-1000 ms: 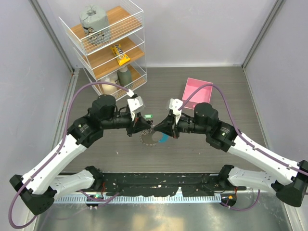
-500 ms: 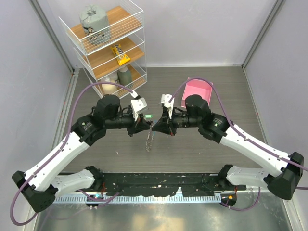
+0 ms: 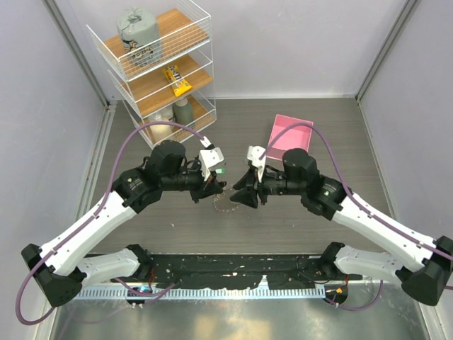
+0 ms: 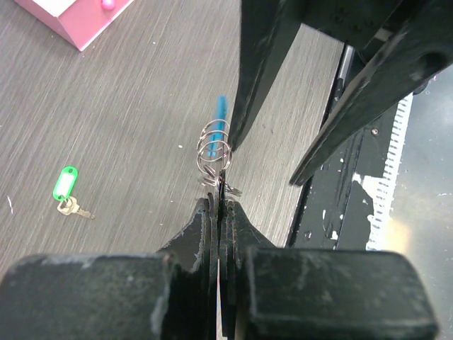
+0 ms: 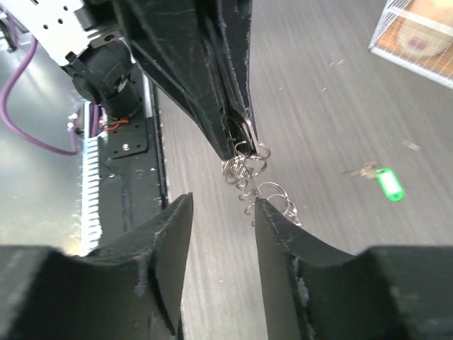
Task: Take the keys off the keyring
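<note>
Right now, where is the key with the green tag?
The green-tagged key lies loose on the table, left of the hanging keyring in the left wrist view, with the pink box above it.

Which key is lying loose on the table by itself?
The key with the green tag; the other keys hang in a bunch from the shut left gripper.

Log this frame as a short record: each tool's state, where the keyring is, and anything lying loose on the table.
left tool: shut on the thin silver wire keyring with a blue band, held above the table
right tool: open, close beside the dangling rings, not gripping
loose item: small silver key with green plastic tag, flat on the grey wood-grain table
other: pink square box on the table
</note>
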Controlling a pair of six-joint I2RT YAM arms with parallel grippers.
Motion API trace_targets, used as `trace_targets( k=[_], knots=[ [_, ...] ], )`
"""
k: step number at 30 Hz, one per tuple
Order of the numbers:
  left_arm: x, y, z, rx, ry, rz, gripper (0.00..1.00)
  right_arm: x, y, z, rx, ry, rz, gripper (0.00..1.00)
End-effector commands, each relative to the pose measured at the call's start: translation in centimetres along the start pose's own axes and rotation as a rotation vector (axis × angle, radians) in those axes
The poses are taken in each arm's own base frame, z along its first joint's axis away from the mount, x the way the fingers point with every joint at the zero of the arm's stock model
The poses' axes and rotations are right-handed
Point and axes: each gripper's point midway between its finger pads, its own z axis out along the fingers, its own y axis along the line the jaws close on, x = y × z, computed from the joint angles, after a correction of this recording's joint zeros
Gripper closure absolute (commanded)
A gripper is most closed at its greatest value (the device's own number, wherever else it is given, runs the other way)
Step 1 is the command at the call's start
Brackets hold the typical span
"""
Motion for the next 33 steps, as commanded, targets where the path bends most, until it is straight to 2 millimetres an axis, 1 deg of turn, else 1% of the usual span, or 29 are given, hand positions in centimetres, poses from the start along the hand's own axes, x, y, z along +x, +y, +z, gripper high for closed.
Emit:
trace_targets(
  k=[1, 2, 3, 4, 6, 7, 8, 9, 12, 13, 14, 15, 16, 20, 23, 27, 33],
  knots=[
    [-4.3, -1.0, -1.5, 0.025, -0.137, 0.058, 1.00, -2.4, -0.4, -1.4, 0.057, -0.149, -0.153, 0.51],
    [-4.3, -1.2, -1.5, 0.033, -0.139, 0.053, 1.00, -2.5, -0.7, -1.5, 0.072, -0.161, -0.176, 0.51],
    [-4.4, -1.3, -1.6, 0.043, -0.143, 0.054, 1.00, -1.9, -0.7, -1.6, 0.077, -0.162, -0.186, 0.51],
    [-4.6, -1.4, -1.5, 0.046, -0.147, 0.049, 1.00, -1.9, -0.7, -1.6, 0.083, -0.179, -0.205, 0.51],
    [-4.7, -1.7, -1.6, 0.062, -0.157, 0.048, 1.00, -1.6, -0.2, -1.7, 0.058, -0.230, -0.255, 0.51],
    [-4.8, -1.8, -1.6, 0.067, -0.160, 0.046, 1.00, -1.8, 0.4, -2.0, 0.039, -0.258, -0.271, 0.51],
    [-4.9, -1.9, -1.6, 0.073, -0.163, 0.044, 1.00, -1.7, 0.4, -1.9, 0.038, -0.285, -0.283, 0.51],
    [-5.0, -2.0, -1.7, 0.079, -0.166, 0.043, 1.00, -2.1, 0.6, -2.2, 0.044, -0.312, -0.299, 0.52],
    [-5.2, -2.2, -1.8, 0.085, -0.172, 0.037, 1.00, -2.2, 0.5, -2.4, 0.076, -0.340, -0.356, 0.55],
    [-5.2, -2.3, -1.8, 0.087, -0.172, 0.037, 1.00, -2.7, 0.4, -2.6, 0.092, -0.358, -0.385, 0.55],
    [-5.2, -2.3, -1.8, 0.088, -0.172, 0.036, 1.00, -2.6, 0.5, -2.7, 0.099, -0.365, -0.393, 0.56],
    [-5.2, -2.3, -1.8, 0.090, -0.171, 0.034, 1.00, -3.1, 0.5, -2.8, 0.103, -0.390, -0.406, 0.57],
    [-5.2, -2.3, -1.8, 0.090, -0.171, 0.033, 1.00, -2.8, 0.6, -2.8, 0.103, -0.393, -0.409, 0.57],
    [-5.2, -2.3, -1.8, 0.092, -0.168, 0.032, 1.00, -4.0, 1.0, -3.6, 0.115, -0.448, -0.435, 0.59],
    [-5.2, -2.4, -1.8, 0.095, -0.171, 0.032, 1.00, -4.3, 1.4, -3.5, 0.094, -0.451, -0.447, 0.61],
    [-5.3, -2.6, -1.9, 0.102, -0.175, 0.032, 1.00, -4.3, 1.4, -2.9, 0.088, -0.435, -0.450, 0.64],
    [-5.5, -2.7, -2.1, 0.106, -0.184, 0.037, 1.00, -4.7, 2.0, -1.8, 0.046, -0.420, -0.464, 0.67]
  ],
)
